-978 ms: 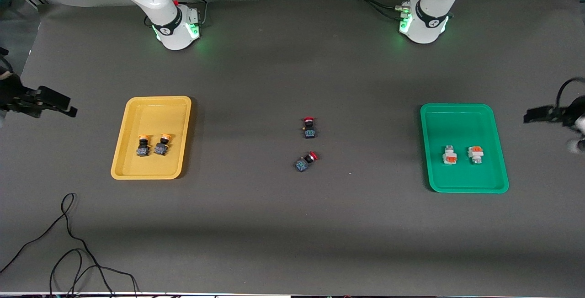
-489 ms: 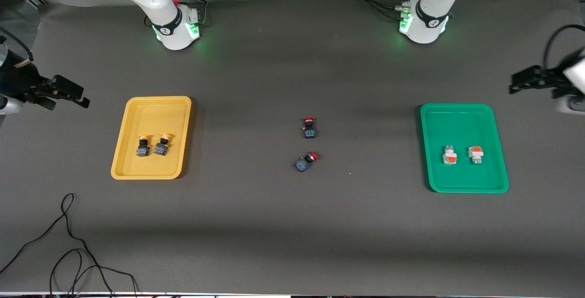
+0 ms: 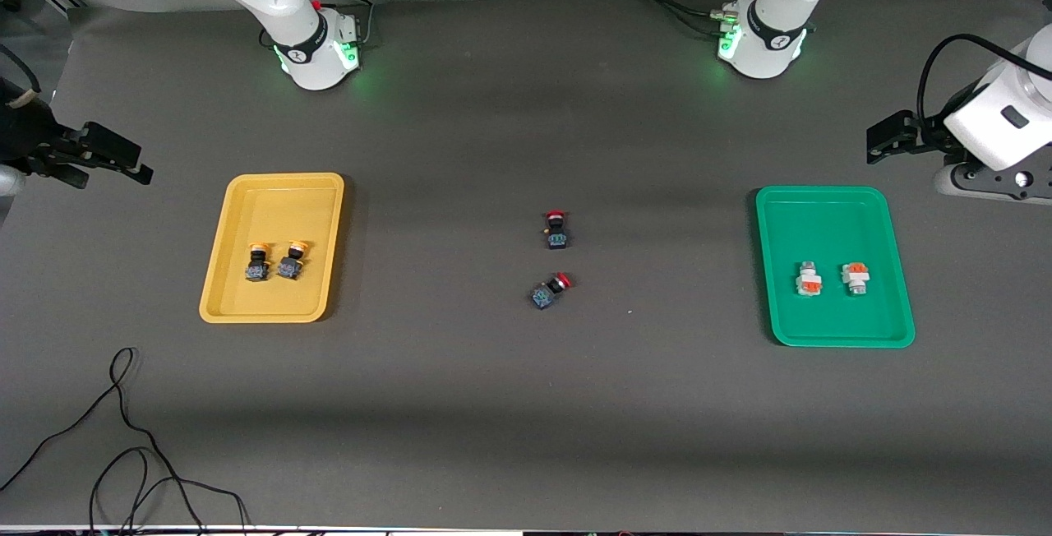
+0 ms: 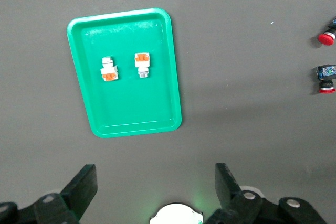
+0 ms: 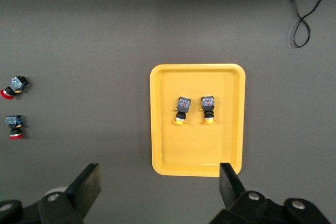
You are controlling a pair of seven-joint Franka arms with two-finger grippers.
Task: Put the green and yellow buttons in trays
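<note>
Two yellow-capped black buttons (image 3: 256, 262) (image 3: 291, 259) lie side by side in the yellow tray (image 3: 279, 207). Two white, orange-banded buttons (image 3: 809, 279) (image 3: 855, 277) lie in the green tray (image 3: 822, 215). My left gripper (image 3: 886, 141) is open and empty, up over bare table between the green tray and the left arm's base. Its wrist view shows it (image 4: 156, 187), the green tray (image 4: 136, 103) and both white buttons (image 4: 109, 69) (image 4: 142, 64). My right gripper (image 3: 115, 159) is open and empty over bare table beside the yellow tray. Its wrist view shows it (image 5: 160, 184), the yellow tray (image 5: 197, 145) and its buttons (image 5: 182, 110) (image 5: 208, 109).
Two red-capped black buttons (image 3: 556, 230) (image 3: 550, 291) lie on the dark mat midway between the trays. They also show in the left wrist view (image 4: 326, 36) and the right wrist view (image 5: 13, 87). A loose black cable (image 3: 123, 437) lies near the front edge at the right arm's end.
The left gripper has swung toward the bases' side of the table and in toward the middle of the table. The right gripper shifted a little. No button or tray has moved.
</note>
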